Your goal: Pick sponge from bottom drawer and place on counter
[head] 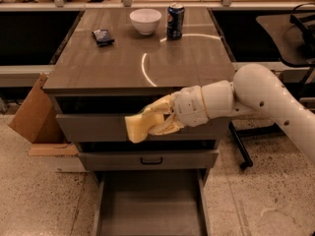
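My gripper (pixel 153 120) is shut on the pale yellow sponge (pixel 137 128) and holds it in the air in front of the top drawer, just below the counter's front edge. The bottom drawer (pixel 150 206) is pulled out below, its flat floor bare. The counter (pixel 113 63) is the wide grey-brown top with a curved light reflection. My white arm reaches in from the right.
On the counter's far side stand a white bowl (pixel 145 20), a blue soda can (pixel 175 20) and a small dark packet (pixel 103 36). A cardboard box (pixel 34 114) leans at the cabinet's left. A dark chair base (pixel 241 151) stands at the right.
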You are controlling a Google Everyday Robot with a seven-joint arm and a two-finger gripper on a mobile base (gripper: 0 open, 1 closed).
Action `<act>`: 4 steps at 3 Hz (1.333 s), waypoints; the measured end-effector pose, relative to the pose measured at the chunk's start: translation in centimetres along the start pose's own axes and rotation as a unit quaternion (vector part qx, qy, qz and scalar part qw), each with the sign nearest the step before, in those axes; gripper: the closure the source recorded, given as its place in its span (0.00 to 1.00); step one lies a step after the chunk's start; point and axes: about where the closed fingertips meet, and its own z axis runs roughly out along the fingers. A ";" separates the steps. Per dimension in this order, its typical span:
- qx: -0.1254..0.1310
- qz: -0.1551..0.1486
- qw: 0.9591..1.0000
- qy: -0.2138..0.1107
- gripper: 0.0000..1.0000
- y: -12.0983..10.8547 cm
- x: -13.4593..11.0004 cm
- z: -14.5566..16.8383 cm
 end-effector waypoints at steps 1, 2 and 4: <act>0.000 0.000 1.000 0.000 1.00 0.0 0.0 0.0; 0.003 -0.035 0.999 0.002 1.00 -3.3 -0.7 -1.2; 0.007 -0.095 0.995 0.014 1.00 -9.9 -2.6 -3.7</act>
